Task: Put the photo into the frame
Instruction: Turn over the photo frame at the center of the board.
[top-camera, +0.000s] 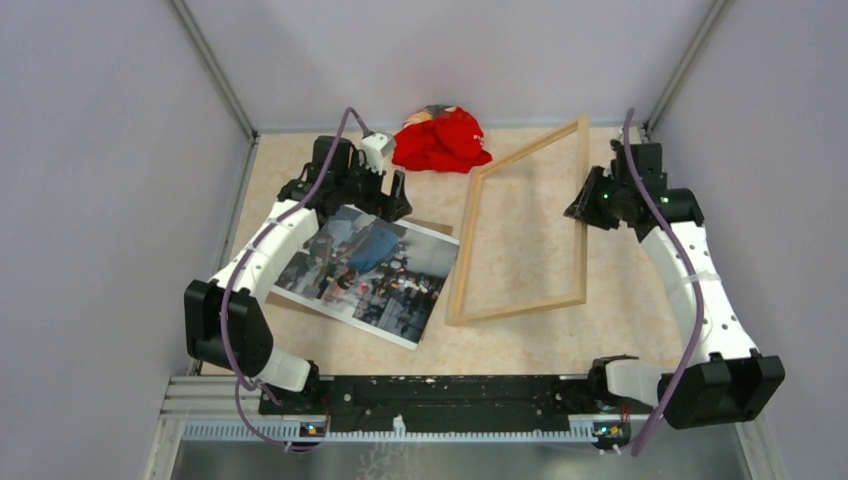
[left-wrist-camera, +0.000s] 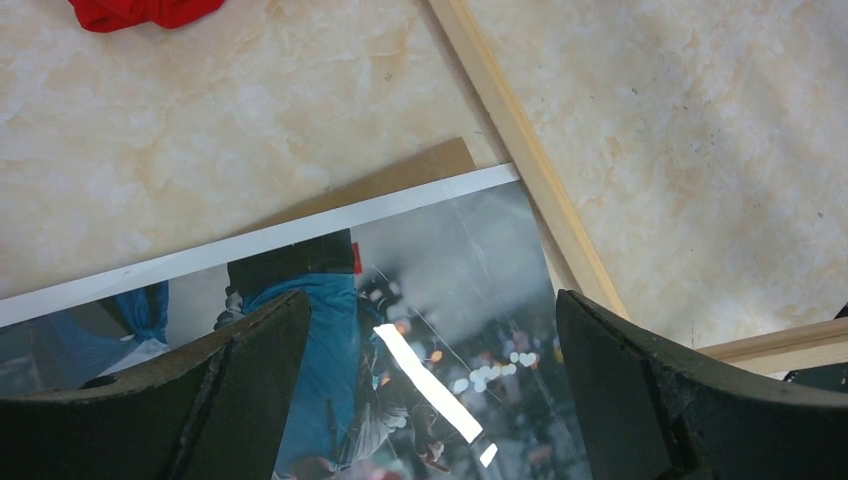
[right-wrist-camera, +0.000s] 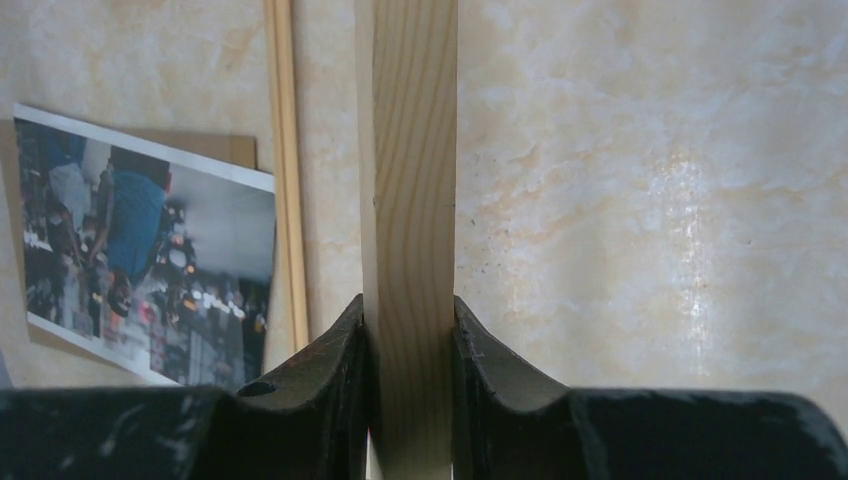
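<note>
The right gripper (right-wrist-camera: 408, 310) is closed on a rail of the light-wood frame (right-wrist-camera: 408, 150). The left gripper (left-wrist-camera: 430, 300) is spread wide, with the photo (left-wrist-camera: 450, 270) lying flat just beneath it.

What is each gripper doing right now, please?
Left gripper: open, over the photo, holding nothing.
Right gripper: closed on a rail of the wooden frame.

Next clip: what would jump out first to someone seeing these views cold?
The right gripper is clamped on the right rail of the light-wood frame, which looks tipped up on that side. Left of it the glossy photo lies on a brown backing board, the left gripper open above its far corner. A red cloth sits at the table's far edge.
</note>
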